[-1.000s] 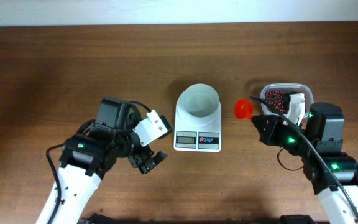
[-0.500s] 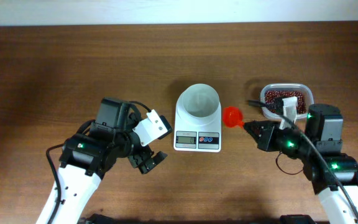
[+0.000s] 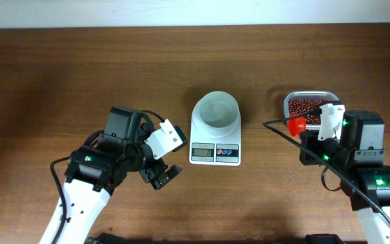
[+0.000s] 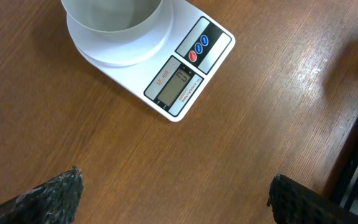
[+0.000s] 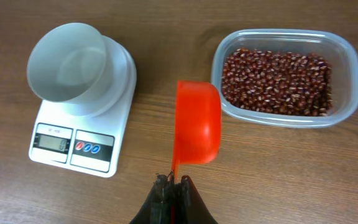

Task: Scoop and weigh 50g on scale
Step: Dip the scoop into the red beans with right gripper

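Pinching the handle of a red-orange plastic scoop (image 5: 198,127), the right gripper (image 5: 174,180) holds it btwn the small white kitchen scale (image 5: 120,124) mid-table and the clear rectangular tub (image 5: 352,74) of dark red-brown beans (image 5: 277,73) by the right edge. Round white bowl (image 5: 67,62) is empty, so nothing weighed yet; left gripper (image 4: 176,196) spread wide, idle. Display reads 0.

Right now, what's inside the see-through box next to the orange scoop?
The clear tub holds a heap of small red-brown beans. They cover its floor, so anything underneath them can't be seen. The orange scoop is beside it, not in it.
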Robot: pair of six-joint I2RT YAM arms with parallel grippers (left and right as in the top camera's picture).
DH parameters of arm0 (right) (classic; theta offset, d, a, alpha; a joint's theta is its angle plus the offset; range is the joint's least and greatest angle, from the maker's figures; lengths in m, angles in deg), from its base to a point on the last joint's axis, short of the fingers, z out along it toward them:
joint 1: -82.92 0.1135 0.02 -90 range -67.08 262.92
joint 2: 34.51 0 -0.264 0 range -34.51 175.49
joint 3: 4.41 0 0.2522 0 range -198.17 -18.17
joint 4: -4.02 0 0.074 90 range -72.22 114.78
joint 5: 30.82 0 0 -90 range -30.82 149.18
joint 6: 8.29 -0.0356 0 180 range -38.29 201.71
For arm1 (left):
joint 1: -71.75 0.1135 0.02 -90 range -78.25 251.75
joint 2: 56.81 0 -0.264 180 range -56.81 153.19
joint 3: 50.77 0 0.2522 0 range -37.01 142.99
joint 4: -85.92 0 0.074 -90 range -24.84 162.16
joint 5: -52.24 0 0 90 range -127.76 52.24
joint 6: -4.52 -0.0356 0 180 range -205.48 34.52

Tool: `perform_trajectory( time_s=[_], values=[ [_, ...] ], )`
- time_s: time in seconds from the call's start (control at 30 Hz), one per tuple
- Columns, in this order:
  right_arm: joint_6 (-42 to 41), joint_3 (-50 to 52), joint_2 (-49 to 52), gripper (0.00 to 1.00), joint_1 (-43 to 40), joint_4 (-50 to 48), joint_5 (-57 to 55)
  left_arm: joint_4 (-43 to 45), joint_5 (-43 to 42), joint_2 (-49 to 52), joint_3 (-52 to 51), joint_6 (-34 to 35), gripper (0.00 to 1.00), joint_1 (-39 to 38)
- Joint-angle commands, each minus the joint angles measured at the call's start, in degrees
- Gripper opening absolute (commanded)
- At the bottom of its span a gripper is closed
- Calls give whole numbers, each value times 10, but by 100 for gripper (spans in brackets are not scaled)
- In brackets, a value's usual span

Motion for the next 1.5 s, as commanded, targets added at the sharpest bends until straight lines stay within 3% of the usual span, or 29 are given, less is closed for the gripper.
perform_trajectory(
  time_s=[0.0,0.3,0.43,0.53,0.67,0.93,1.03,1.17,1.33,1.47],
  values=[
    [8,-15,16,4,-3,-2,-24,1,-10,-2,10,-7,99,3],
    [5,-44,36,4,-3,-8,-76,1,-10,-2,10,-7,99,3],
    [5,-68,133,4,-3,11,-111,1,-10,-2,10,-7,99,3],
    [36,-144,208,4,-3,17,-141,1,-10,-2,10,-7,99,3],
    [79,-156,250,4,-3,-13,-275,1,-10,-2,10,-7,99,3],
    [82,-156,408,4,-3,-71,-294,1,-10,-2,10,-7,99,3],
    [83,-156,439,4,-28,-73,-249,1,-10,-2,10,-7,99,3],
    [83,-156,439,4,-114,-64,-9,1,-10,-2,10,-7,99,3],
    [79,-156,439,4,-183,-40,138,1,-10,-2,10,-7,99,3],
    [65,-156,439,4,-216,-31,159,1,-10,-2,10,-7,99,3]
  ],
)
